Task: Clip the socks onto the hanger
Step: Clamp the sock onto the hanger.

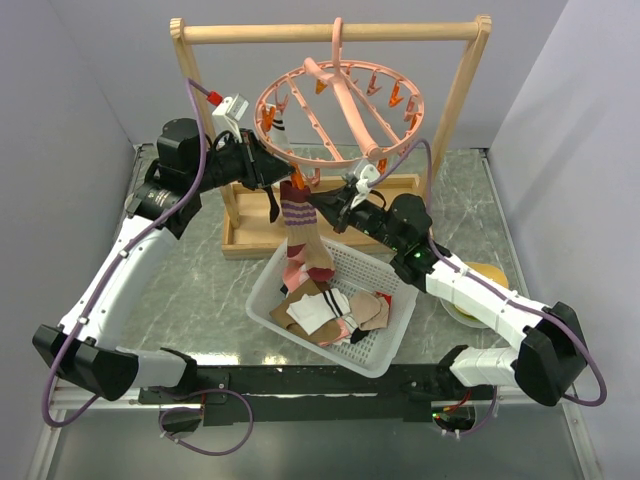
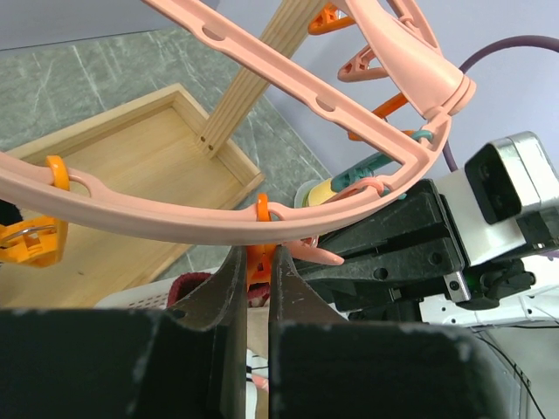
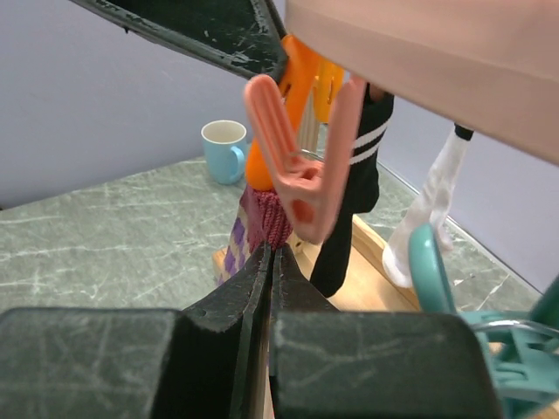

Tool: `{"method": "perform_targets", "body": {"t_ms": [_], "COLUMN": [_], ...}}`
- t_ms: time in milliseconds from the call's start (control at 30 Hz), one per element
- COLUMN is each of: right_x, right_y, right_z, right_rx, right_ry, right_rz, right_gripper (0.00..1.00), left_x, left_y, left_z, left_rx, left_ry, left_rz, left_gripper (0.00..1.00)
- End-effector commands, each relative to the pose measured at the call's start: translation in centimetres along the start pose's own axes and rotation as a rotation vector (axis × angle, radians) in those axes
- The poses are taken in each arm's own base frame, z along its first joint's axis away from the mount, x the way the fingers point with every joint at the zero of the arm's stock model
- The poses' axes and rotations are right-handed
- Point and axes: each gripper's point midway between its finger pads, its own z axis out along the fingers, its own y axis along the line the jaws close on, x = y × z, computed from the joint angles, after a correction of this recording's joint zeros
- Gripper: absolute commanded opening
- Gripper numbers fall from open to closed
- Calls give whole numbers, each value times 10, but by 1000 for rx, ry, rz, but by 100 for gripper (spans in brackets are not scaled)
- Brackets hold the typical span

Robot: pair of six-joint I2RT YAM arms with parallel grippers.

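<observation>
- Salmon-pink plastic, the hanger (image 1: 343, 98) hung by its hook from the wooden rack (image 1: 260, 33), its ring tilted.
- The left gripper (image 1: 272, 172) was clenched on an orange clip (image 2: 259, 258) at the ring's near rim.
- The right gripper (image 3: 269, 253) pinched the cuff of the maroon striped sock (image 3: 262, 218) just under that clip.
- The sock trailed down into the white mesh basket (image 1: 398, 325).
- Other socks (image 1: 325, 310) lay heaped in that basket on the worktop (image 1: 200, 290).

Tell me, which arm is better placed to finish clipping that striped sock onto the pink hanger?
Left, probably. The left tool pinches the orange clip on the hanger, so easing off should snap it shut. The right tool only holds the striped sock up.
</observation>
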Motion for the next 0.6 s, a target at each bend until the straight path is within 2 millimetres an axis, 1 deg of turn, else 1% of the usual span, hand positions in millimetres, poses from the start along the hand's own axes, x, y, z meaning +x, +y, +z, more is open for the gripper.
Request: {"method": "perform_targets", "body": {"t_ms": [0,167,200,567], "right_x": [-42,-43,-43,-53], "right_y": [-3,-4,-3,-4], "right_z": [7,9,9,9], "right_rx": [-15,-21,-25,-50], "right_ry": [-115,-124,-125,-153], "right_rz": [-13,-14,15,27], "right_gripper": [0,0,0,0], "left_x": [-9,-9,-8,-6], "left_y": [-16,-16,-17,-13], "left_z": [-11,-11,-11,-11], "left_rx": [46,46,48,39], "left_ry": [-34,-34,-33,-30], "left_rz": [31,32,32,40], "left_gripper": [1,1,1,1]}}
